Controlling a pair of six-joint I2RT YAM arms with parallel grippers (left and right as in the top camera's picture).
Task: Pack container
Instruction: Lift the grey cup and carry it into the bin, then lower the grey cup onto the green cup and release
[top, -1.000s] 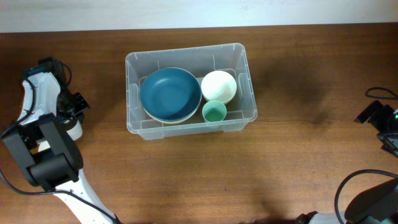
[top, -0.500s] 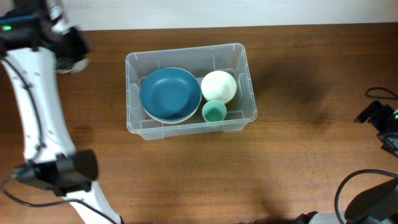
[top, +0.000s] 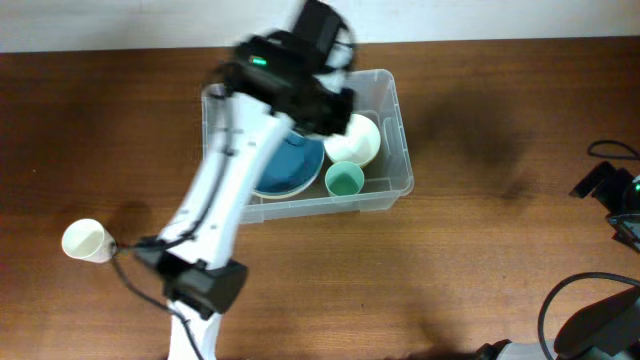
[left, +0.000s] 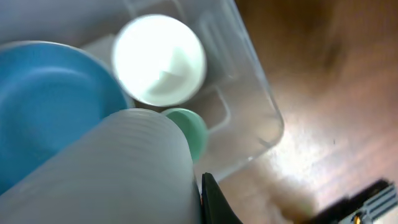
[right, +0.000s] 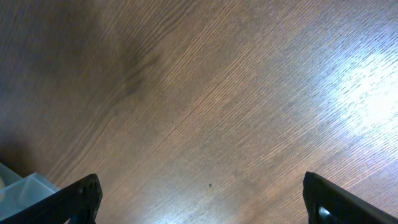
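1. the container (top: 395, 185) is sitting on the table (top: 500, 280) near the back edge, about midway between the left and right edges.
2. inside it, a blue bowl (left: 50, 106) is taking up the left end, a white bowl (top: 358, 140) is sitting in the back right corner, and a green cup (top: 344, 181) is standing in the front right corner, just beside both bowls.
3. the left arm (top: 225, 190) is reaching from the front edge of the table up over the container, blurred, and is hiding much of the blue bowl from above.
4. the left gripper (top: 328, 95) is hanging over the container, above its back wall and just beside the white bowl.
5. in the left wrist view a pale ribbed thing (left: 118, 174) is filling the lower left, touching one dark finger (left: 214, 202). the other finger is hidden, so i cannot tell whether the fingers are apart or clamped on it.
6. a white cup (top: 85, 241) is resting on the table toward the left edge, well apart from the container. i cannot tell whether it is upright.
7. the right gripper (right: 202, 199) is hanging over the table near the right edge, its fingers standing wide apart with only wood showing between them.
8. one corner of the container is just showing at the lower left of the right wrist view.
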